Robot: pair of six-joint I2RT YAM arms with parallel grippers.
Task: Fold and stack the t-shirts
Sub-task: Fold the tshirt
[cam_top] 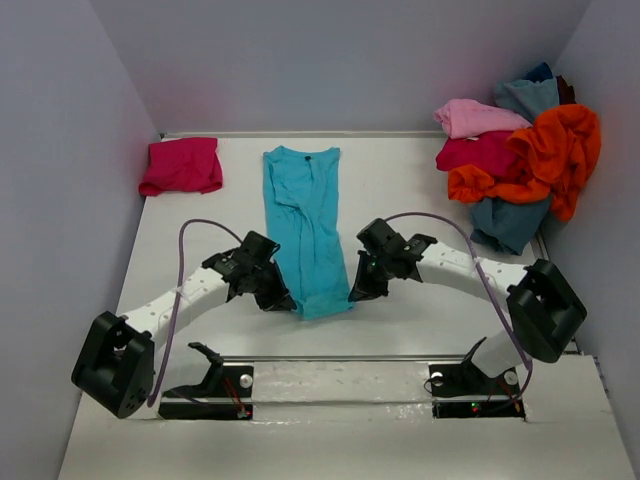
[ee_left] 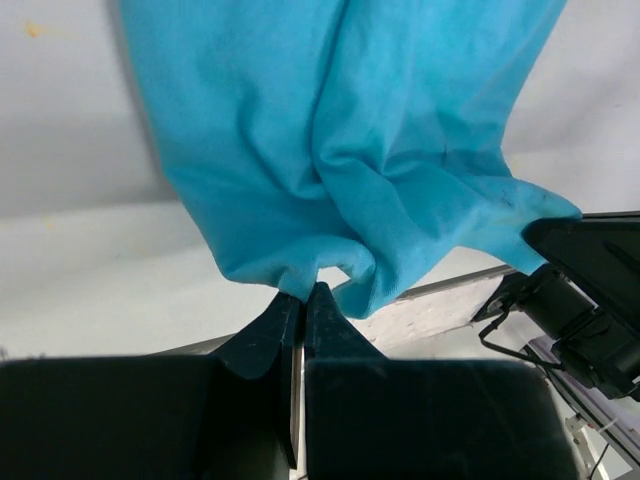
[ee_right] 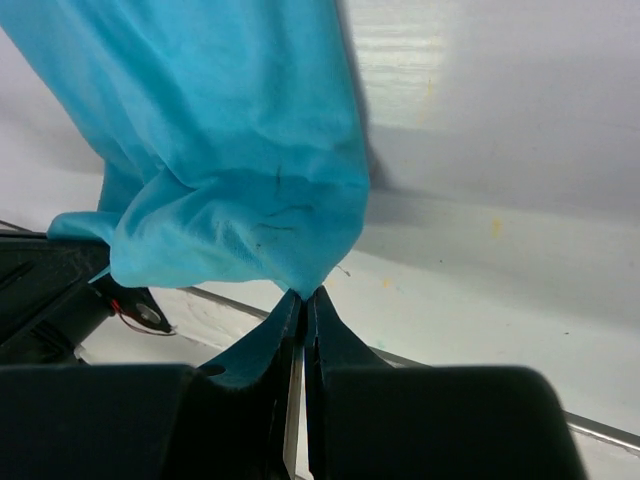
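Closest in, my left gripper [ee_left: 302, 292] has its two dark fingers pressed tight together on a puckered bit of the turquoise shirt's [cam_top: 305, 220] near hem. My right gripper [ee_right: 303, 293] does the same at the other near corner, jaws shut on a small nip of cloth.

From above, the turquoise shirt lies along the middle of the table [cam_top: 420, 200] as a long narrow strip, collar at the far end and hem towards my bases. It is wrinkled down its length. My two grippers sit at either side of the hem end, left on the left corner and right on the right corner, with the cloth between them. That hem is lifted a little clear of the table at the corners.

At the far left corner a magenta shirt [cam_top: 182, 165] rests as a compact folded bundle (well apart from the turquoise one). Against the right wall is a loose pile: an orange shirt [cam_top: 555, 150] draped across the front, a light pink shirt [cam_top: 478, 117] on top behind it, a crimson shirt [cam_top: 480, 152] under that, and a dusty blue shirt [cam_top: 510, 222] showing at the bottom.
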